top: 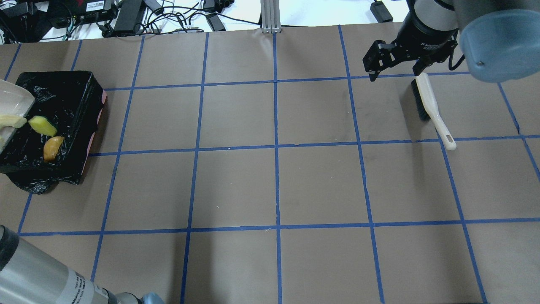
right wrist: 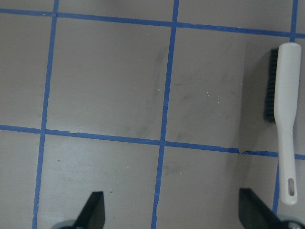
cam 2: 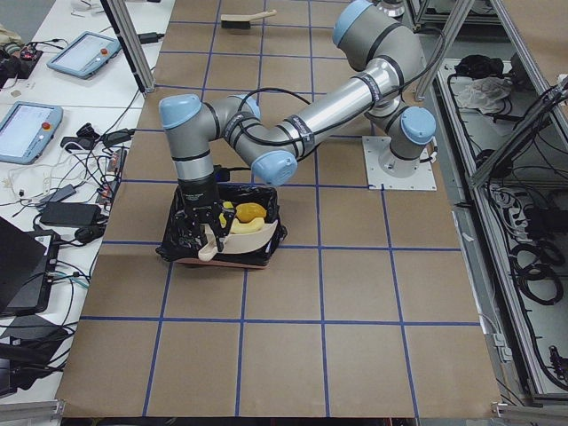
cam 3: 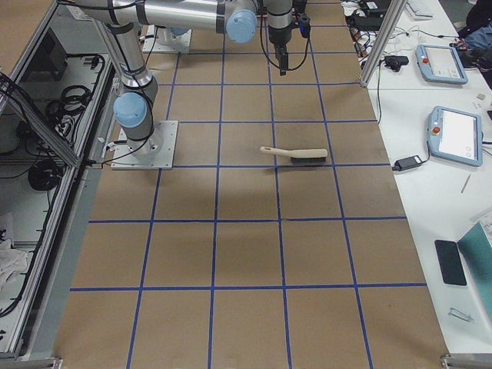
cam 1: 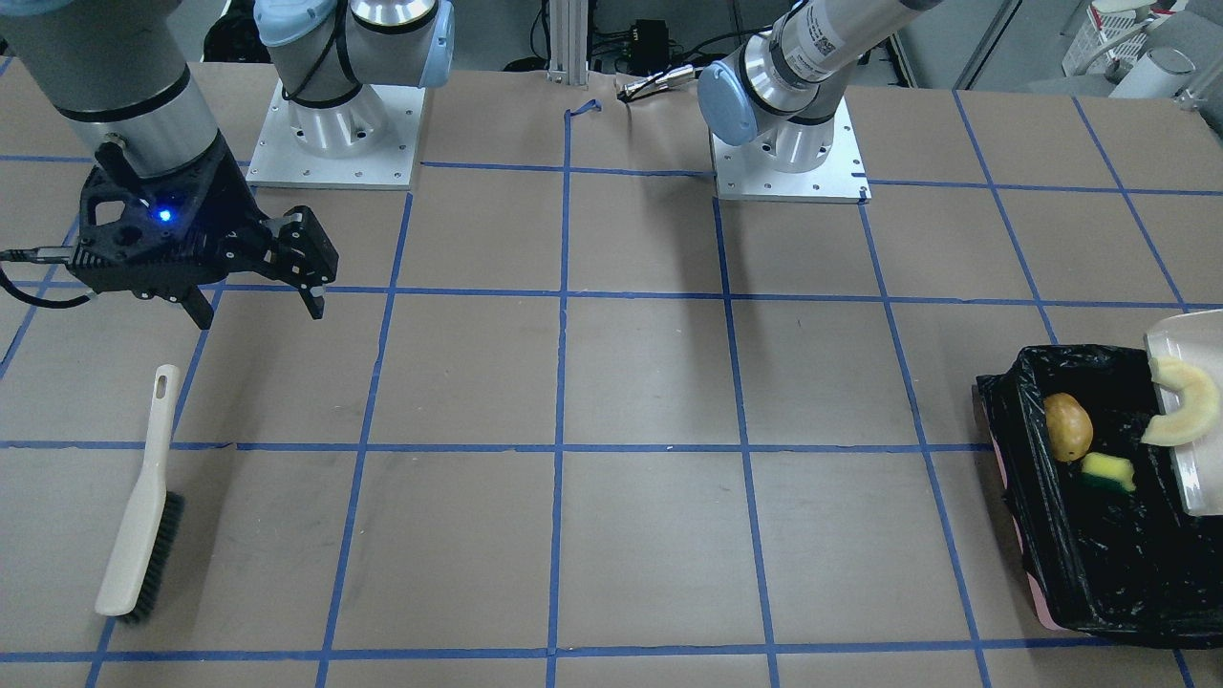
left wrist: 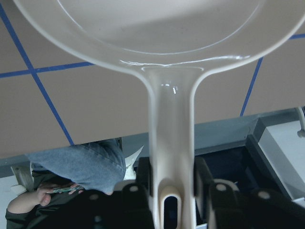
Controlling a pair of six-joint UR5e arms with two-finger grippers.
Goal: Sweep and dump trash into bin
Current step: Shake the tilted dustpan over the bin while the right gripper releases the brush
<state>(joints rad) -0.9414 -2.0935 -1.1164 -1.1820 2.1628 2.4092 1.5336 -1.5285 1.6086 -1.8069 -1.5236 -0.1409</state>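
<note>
the fingers (left wrist: 135, 202) of the left gripper (left wrist: 170, 202) are pinched on the tail end of the handle (left wrist: 169, 143) of the beige dustpan (left wrist: 143, 28), which is tipped over the bin (cam 1: 1099, 573). at the pan's lip the pale croissant piece (cam 1: 1188, 401) hangs above the black liner; whether it is resting or sliding cannot be told. below it the potato (cam 1: 1067, 426) and the yellow-green sponge (cam 1: 1108, 471) already lie inside the bin, near the wall closest to the table's middle.

the step is likely the dump, nearly done. to finish it well, the left arm should steepen the tilt with the lip held inside the bin's rim, since the curved piece may catch on the edge and drop outside.

far across the table the right gripper (cam 1: 258, 306) hovers with fingers spread and nothing between them, above the brush (cam 1: 143, 516) lying flat.
</note>
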